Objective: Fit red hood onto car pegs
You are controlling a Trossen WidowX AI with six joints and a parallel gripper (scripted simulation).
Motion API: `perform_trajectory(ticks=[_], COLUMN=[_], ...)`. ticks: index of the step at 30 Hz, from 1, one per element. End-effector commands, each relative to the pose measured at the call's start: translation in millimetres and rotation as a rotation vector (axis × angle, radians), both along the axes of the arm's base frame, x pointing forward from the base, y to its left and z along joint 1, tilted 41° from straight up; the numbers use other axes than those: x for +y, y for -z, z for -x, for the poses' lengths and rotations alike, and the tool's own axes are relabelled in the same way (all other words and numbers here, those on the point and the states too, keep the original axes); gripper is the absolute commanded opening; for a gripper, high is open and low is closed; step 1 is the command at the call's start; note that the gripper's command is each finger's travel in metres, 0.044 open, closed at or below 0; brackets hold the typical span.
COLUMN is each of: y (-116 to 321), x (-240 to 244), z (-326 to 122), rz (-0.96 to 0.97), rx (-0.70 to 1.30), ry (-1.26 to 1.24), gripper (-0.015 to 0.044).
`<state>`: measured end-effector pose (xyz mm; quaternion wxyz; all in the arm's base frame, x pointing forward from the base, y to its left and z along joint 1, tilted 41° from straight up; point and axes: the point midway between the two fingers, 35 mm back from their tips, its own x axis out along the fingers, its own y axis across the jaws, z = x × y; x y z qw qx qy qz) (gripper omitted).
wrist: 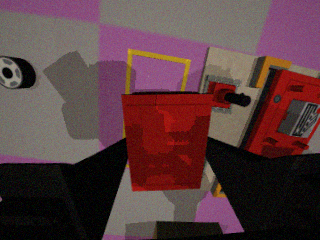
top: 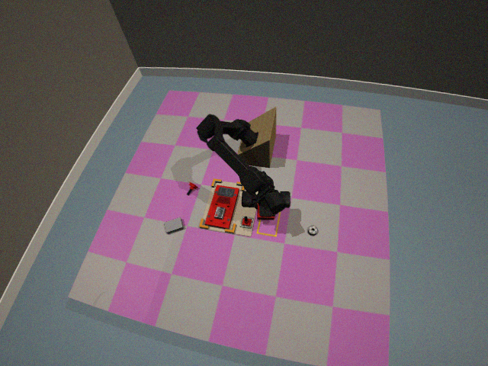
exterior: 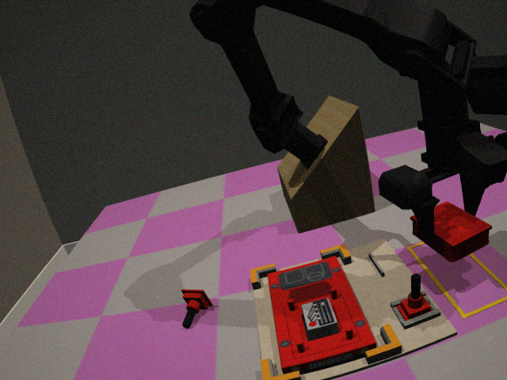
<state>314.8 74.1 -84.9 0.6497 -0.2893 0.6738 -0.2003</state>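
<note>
Nearest the exterior camera, the red chassis (top: 232,200) (exterior: 327,359) (wrist: 290,82) sits between orange corner stops on a pale jig board (top: 241,232) (exterior: 438,332) (wrist: 215,62), which presumably keep it from sliding while a part is pressed on. Its engine block (top: 219,213) (exterior: 320,321) (wrist: 298,118) is in place, with the four pegs standing free around it, ready to take the corner holes.

Beside the chassis, on the same board, a black-handled red piece (top: 246,221) (exterior: 415,300) (wrist: 227,96) stands upright in a small grey holder, close enough to the likely carrying path to be worth clearing.

Farther back, the end effector (top: 268,208) (exterior: 450,222) (wrist: 166,141) pinches the hood (top: 265,218) (exterior: 454,229) (wrist: 167,142) by two opposite sides, leaving its underside free to meet the pegs. The hood hangs above the desk, near the yellow outline (top: 267,235) (exterior: 485,309) (wrist: 159,56), its flat roof up, its shadow apart beneath it. The next move is probably more height, then across to the chassis, turned to match the pegs.

Behind the jig stands a tan wedge block (top: 261,151) (exterior: 335,196).
</note>
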Motion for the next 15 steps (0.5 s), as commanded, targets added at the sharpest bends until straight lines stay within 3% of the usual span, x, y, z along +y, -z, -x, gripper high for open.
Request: perform_trajectory(ticks=[1, 10, 15], y=[-14.8, -27.3, -41.1], x=[13.0, 23.9, 2.6], z=[-2.3, -2.0, -11.2], rz=[-0.011, -0.011, -0.011], rx=[-0.012, -0.012, -0.017], ry=[0.002, 0.002, 0.013], gripper=[0.0, 0.0, 0.0])
